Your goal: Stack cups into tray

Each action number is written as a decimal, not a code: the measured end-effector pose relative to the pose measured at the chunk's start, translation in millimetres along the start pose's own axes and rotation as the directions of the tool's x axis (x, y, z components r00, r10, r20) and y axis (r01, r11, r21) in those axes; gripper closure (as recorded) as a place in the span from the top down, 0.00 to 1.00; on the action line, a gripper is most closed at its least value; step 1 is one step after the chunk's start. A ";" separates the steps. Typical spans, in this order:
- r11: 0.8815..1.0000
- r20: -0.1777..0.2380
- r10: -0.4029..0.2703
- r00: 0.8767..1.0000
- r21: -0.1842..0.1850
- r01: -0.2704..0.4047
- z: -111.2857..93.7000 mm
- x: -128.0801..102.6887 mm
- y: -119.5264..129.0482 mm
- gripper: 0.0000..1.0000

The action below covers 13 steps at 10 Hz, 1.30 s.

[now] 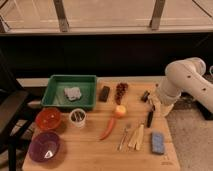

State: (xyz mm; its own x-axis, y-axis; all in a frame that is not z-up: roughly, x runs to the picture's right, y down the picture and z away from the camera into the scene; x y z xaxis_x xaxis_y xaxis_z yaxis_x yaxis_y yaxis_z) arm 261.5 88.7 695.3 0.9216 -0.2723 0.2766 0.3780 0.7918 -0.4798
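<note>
A small white cup [77, 117] with a dark inside stands upright on the wooden table, just in front of the green tray [55, 86]. The tray sits at the back left and holds a grey lumpy object [73, 93]. My gripper [150, 103] hangs at the end of the white arm [184, 81] over the table's right edge, far to the right of the cup and tray. It holds nothing that I can see.
An orange bowl [48, 119] and a purple bowl [45, 147] stand front left. A black block [104, 93], dark grapes [121, 90], a yellow-red fruit [120, 111], a red chili [108, 129], wooden utensils [134, 137], a black-handled tool [150, 118] and a blue sponge [158, 142] lie mid to right.
</note>
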 end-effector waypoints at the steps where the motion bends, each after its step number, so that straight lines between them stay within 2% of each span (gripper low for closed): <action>1: 1.000 0.000 0.000 1.000 0.000 0.000 0.0 0.0 0.0 0.66; 13: 1.000 0.001 0.000 1.000 -0.001 0.000 0.8 -0.1 0.2 0.66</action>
State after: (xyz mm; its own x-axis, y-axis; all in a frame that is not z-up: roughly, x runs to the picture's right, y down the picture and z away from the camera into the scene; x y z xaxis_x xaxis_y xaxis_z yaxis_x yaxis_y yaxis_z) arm 261.4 89.4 695.8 0.9215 -0.2716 0.2776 0.3780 0.7913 -0.4806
